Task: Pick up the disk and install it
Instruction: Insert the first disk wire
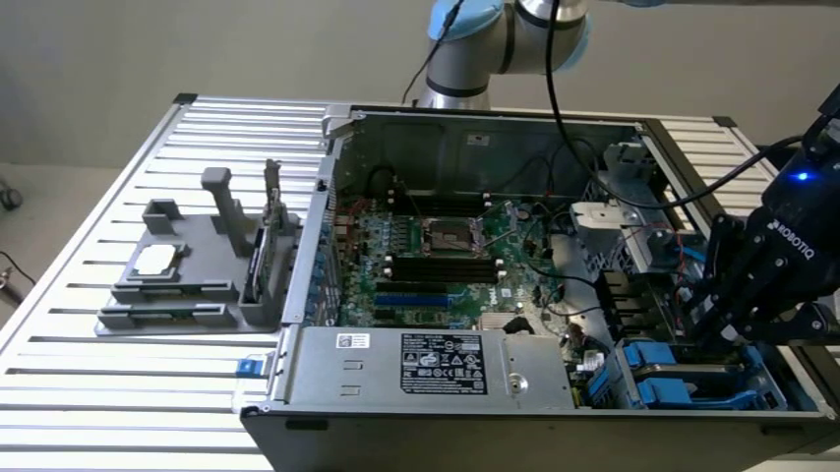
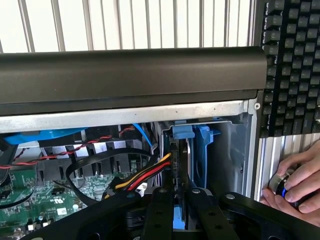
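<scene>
The disk (image 2: 182, 134) stands on edge in the drive bay at the case's corner, showing its blue carrier and dark narrow side. My gripper (image 2: 180, 196) reaches down over it, and its black fingers (image 2: 161, 212) press on either side of the blue carrier. In the exterior view my gripper (image 1: 711, 339) hangs inside the open computer case (image 1: 525, 393) at the exterior view's right, just above the blue drive carriers (image 1: 654, 382). The disk's labelled face is hidden.
A second blue carrier (image 2: 206, 147) sits beside the disk. Red, yellow and black cables (image 2: 142, 177) run close to the bay. A person's hand (image 2: 300, 182) holds a knob next to a keyboard (image 2: 295, 65). The power supply (image 1: 434, 362), motherboard (image 1: 434, 246) and grey tray (image 1: 184, 275) lie toward the exterior view's left.
</scene>
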You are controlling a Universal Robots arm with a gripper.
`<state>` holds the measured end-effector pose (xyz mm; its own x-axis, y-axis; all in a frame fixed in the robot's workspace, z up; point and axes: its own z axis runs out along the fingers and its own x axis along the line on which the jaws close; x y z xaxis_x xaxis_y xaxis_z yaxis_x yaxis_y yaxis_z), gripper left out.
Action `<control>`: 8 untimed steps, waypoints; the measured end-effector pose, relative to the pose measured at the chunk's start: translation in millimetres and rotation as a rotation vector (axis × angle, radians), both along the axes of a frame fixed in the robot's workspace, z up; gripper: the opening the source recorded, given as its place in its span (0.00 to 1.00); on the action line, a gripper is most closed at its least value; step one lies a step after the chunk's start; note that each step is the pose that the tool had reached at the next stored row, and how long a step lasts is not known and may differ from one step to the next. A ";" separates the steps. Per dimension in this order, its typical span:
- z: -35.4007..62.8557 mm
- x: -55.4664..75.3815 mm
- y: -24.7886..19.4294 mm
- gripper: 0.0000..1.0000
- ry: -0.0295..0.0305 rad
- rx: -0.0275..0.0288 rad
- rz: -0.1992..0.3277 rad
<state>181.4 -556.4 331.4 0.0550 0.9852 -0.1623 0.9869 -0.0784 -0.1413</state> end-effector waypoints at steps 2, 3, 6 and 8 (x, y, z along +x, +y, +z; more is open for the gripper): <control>-0.1 0.1 0.0 0.16 0.0000 -0.0001 0.000; -0.2 0.2 0.0 0.16 0.0002 0.0001 0.000; -0.7 0.2 -0.3 0.16 0.0003 0.0005 0.000; -1.0 0.2 -0.7 0.16 0.0003 0.0005 0.000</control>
